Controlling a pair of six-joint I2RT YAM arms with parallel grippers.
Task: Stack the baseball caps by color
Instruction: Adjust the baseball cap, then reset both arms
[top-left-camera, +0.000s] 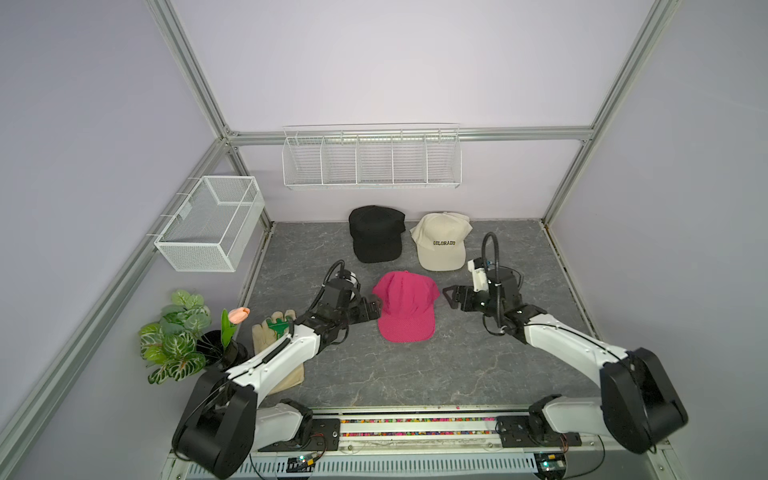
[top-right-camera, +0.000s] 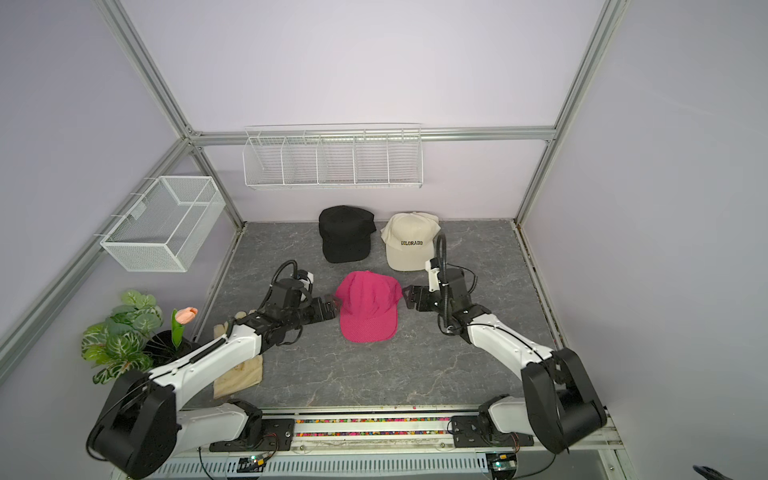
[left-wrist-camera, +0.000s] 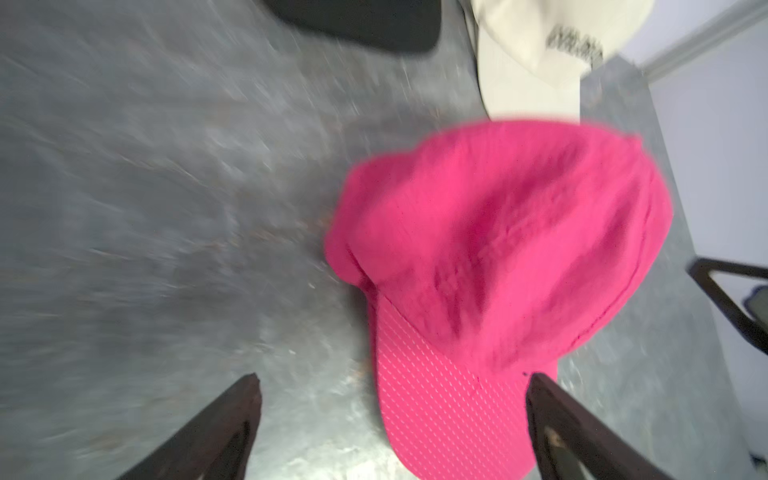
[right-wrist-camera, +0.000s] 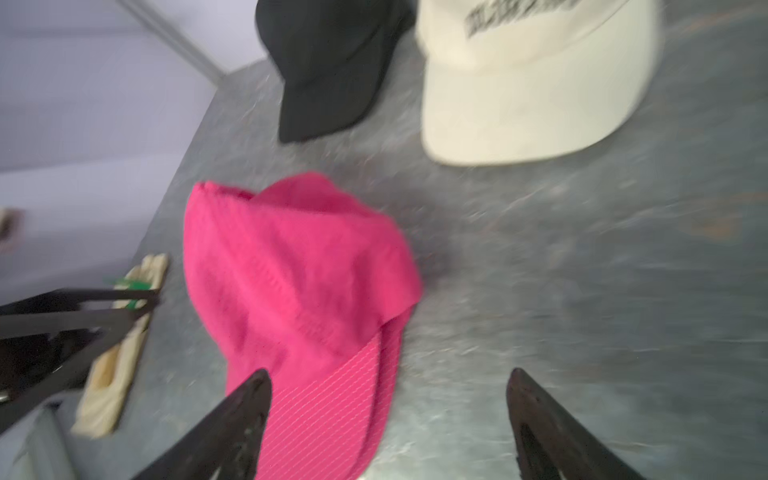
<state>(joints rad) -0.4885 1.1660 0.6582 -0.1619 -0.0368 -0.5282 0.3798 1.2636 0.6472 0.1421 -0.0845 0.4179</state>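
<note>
Lilac walls in aluminium framing, holding a wire rack and mesh basket, enclose a grey marbled tabletop.

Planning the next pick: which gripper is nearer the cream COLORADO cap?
Right. The right gripper is just short of the cream cap's brim; the left gripper is at the pink cap's left side.

Grey marbled tabletop. Back wall: divided wire rack. Left wall: white mesh basket. Front-left corner: potted leafy plant with peach tulip; beside it, beige work gloves.
</note>
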